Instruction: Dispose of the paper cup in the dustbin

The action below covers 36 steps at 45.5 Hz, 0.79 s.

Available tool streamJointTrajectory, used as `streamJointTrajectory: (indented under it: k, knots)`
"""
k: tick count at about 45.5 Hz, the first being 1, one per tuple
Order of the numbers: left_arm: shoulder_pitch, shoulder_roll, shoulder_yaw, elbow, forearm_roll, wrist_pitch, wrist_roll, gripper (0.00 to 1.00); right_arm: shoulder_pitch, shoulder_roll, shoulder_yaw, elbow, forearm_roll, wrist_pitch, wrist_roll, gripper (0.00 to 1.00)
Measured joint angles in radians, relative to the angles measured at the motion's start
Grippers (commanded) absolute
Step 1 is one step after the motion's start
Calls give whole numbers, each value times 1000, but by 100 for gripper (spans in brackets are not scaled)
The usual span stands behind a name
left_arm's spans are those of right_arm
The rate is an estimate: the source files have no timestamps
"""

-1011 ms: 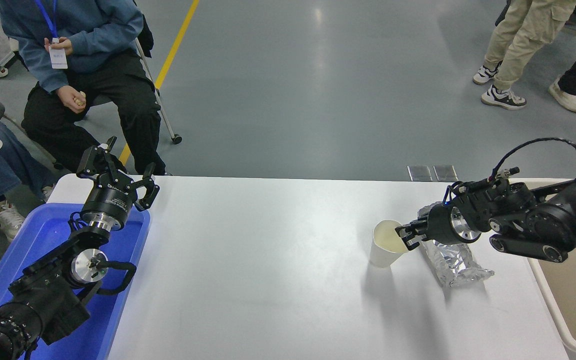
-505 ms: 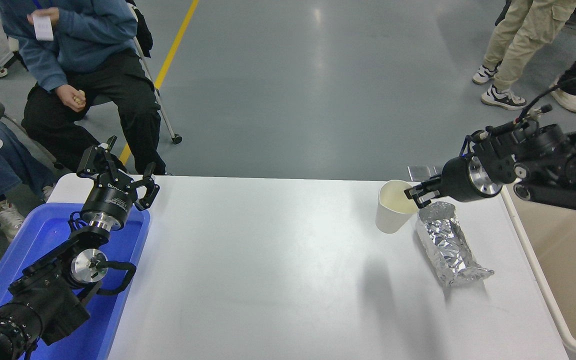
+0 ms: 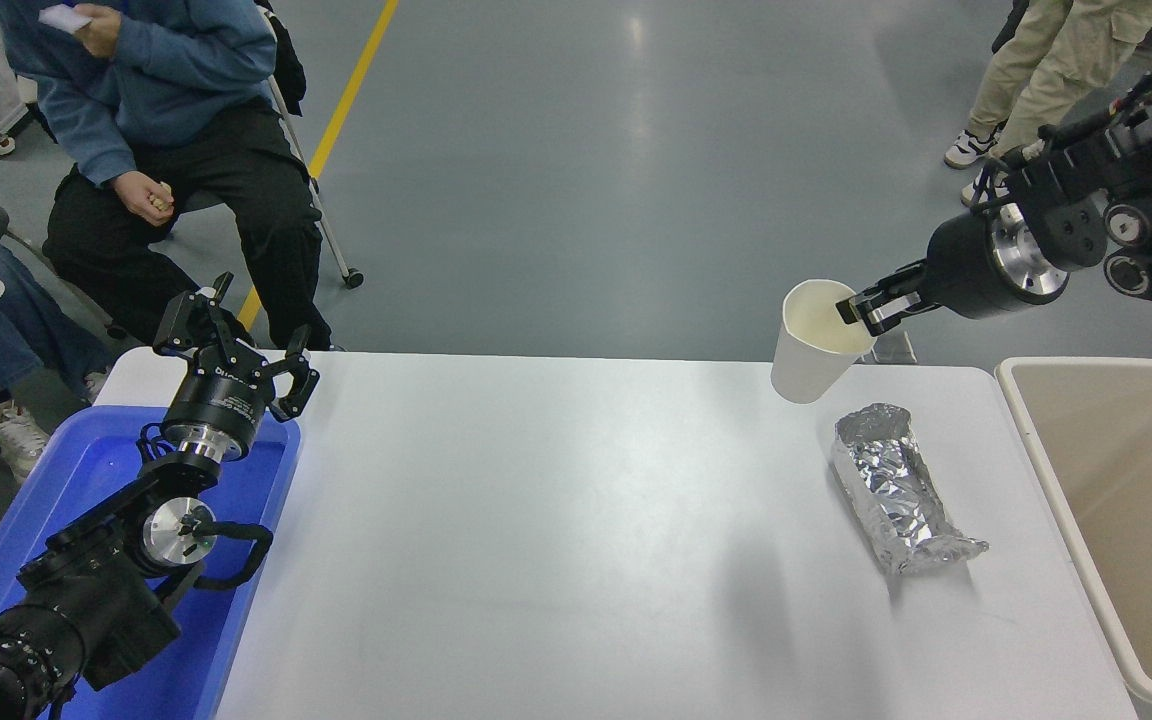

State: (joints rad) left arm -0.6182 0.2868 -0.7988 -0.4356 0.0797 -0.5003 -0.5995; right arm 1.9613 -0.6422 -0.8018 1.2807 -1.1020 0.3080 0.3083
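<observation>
Up above the far right part of the white table (image 3: 556,520), the right gripper (image 3: 861,308) pinches the rim of the paper cup (image 3: 816,345), one finger inside the cream interior and the other on the outer wall. The cup hangs clear of the tabletop, mouth up and tilted a little, its base over the table's far edge. It sits to the left of the dustbin (image 3: 1046,450) (not above it), whose beige rim runs along the table's right end. A crinkled silver foil bundle (image 3: 898,490) lies on the table below the cup, between it and the near edge, close to the bin's left wall but apart from it.

At the lower left, the left arm rests over a blue plastic tray (image 3: 86,470), and the left gripper (image 3: 236,340) points away from the camera with its fingers spread and nothing between them.

Beyond the table, a person in a blue top (image 3: 166,60) sits at the upper left, and legs in beige trousers (image 3: 1046,70) stand at the upper right.
</observation>
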Motion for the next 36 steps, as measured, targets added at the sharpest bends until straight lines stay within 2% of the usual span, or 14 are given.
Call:
streamJointTrajectory:
  k: [19,36]
  knots:
    - [0,0,0,0,0,0,0,100,-40,-120,6,-14,-7,5,-2,0]
    - [0,0,1,0,0,0,-1,100,-165,-352,67,-75,1,-2,-1,0]
